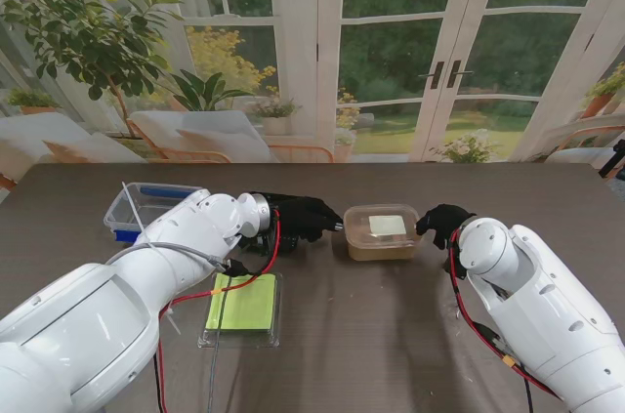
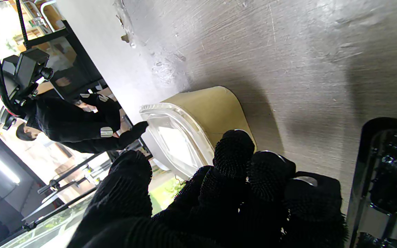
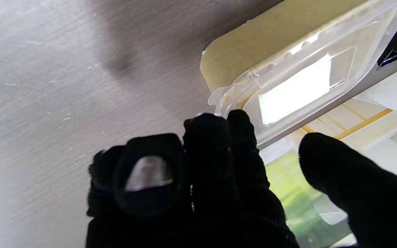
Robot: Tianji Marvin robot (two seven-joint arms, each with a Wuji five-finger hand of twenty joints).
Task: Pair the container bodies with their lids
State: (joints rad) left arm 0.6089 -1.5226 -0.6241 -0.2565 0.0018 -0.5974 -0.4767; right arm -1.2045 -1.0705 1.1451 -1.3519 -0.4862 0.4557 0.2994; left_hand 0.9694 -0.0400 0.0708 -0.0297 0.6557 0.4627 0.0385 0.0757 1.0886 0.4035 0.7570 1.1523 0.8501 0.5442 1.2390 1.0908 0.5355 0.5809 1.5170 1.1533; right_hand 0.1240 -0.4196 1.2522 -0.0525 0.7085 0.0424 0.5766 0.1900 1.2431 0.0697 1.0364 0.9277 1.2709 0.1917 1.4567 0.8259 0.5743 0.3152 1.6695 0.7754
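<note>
A tan container body [image 1: 379, 249] with a clear lid [image 1: 388, 225] on top stands at the table's middle. My left hand [image 1: 303, 217] reaches its left side, fingertips touching the rim. In the left wrist view the fingers [image 2: 234, 151] bunch against the lid [image 2: 174, 137] and the tan body [image 2: 215, 110], thumb apart. My right hand [image 1: 444, 223] is at the container's right side. The right wrist view has its fingertips [image 3: 236, 120] touching a corner of the lid [image 3: 305, 79] over the tan body [image 3: 271, 44], thumb spread away. Neither hand encloses anything.
A clear blue-bottomed container [image 1: 146, 206] sits at the far left. A flat clear box with a green inside [image 1: 242, 304] lies nearer to me, under my left arm. A black tray [image 2: 384, 172] sits beside my left hand. Red cables hang from both arms.
</note>
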